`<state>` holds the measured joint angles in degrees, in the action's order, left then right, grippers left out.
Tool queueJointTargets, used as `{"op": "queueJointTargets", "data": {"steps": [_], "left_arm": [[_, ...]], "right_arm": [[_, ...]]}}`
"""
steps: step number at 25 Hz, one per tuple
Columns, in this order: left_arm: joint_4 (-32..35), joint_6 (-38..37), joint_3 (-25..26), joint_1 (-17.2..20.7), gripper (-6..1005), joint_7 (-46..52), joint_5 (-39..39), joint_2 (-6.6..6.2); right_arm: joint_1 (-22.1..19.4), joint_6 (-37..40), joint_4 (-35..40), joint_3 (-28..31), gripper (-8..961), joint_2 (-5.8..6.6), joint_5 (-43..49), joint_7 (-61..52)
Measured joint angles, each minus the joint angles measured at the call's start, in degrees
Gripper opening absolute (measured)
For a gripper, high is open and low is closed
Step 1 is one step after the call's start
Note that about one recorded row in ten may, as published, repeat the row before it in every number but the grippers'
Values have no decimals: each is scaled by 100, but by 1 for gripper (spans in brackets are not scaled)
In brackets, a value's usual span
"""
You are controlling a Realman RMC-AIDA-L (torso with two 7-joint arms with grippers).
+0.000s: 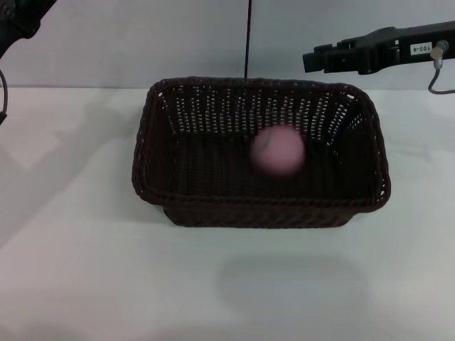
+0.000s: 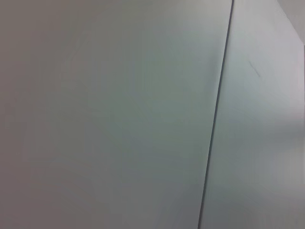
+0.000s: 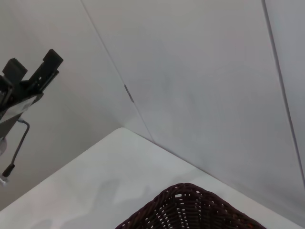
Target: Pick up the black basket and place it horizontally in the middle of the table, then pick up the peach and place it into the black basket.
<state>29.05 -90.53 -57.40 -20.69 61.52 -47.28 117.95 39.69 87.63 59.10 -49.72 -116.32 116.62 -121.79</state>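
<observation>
Resting lengthwise across the middle of the white surface (image 1: 78, 270): one dark woven basket (image 1: 259, 206), rectangular, rounded corners, braided rim, openwork sides, mouth upward.

Contents: one pale-pink peach (image 1: 279, 150), blurred, seen inside the basket toward its far wall and a little to the right of centre. Whether it touches the basket floor cannot be told.

Right hand (image 1: 320, 58): raised above and behind the basket's far right corner, well apart from the peach, pointing leftward along the back wall (image 1: 142, 35). It holds nothing; its two finger ends show as blunt black tips with a slight gap between them, so it reads as parted. A grey cable (image 1: 437, 71) loops off the arm. In the right wrist view the left hand's black finger ends (image 3: 33, 76) appear at the edge, with a corner of the basket rim (image 3: 190, 207) below.

Left hand: its fingers appear at the left edge of the right wrist view; only a dark part of the left arm (image 1: 18, 21) shows at the upper corner of the head view. The left wrist view shows only wall panels (image 2: 119, 114) and a seam.
</observation>
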Motion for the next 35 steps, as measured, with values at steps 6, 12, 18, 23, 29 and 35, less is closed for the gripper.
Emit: {"op": "queueJointTargets", "data": {"steps": [6,12,18,23,29,35], "left_arm": [[-10,0,2,1,829,0,0,0],[-14,-20,2,55,829,0,-1,8],[-66,-55,70,106,829,2,1,18],[-213,-112,208,111,829,-27,16,14],[-740,-259,1043,186,829,-424,27,30],[-1648,-645,2243,232,829,-1369,84,48]], "right_arm": [[-105,2,12,56,436,-17,-31,2],[-423,6,4,391,550,-97,-350,239],[-1305,7,-329,554,562,-167,-2196,1680],[-1907,44,-1904,1060,562,-243,-4386,3909],[-2204,588,-4015,2000,562,-252,-6298,6420],[-2313,1073,-5095,2931,562,-269,-6671,8056]]}}
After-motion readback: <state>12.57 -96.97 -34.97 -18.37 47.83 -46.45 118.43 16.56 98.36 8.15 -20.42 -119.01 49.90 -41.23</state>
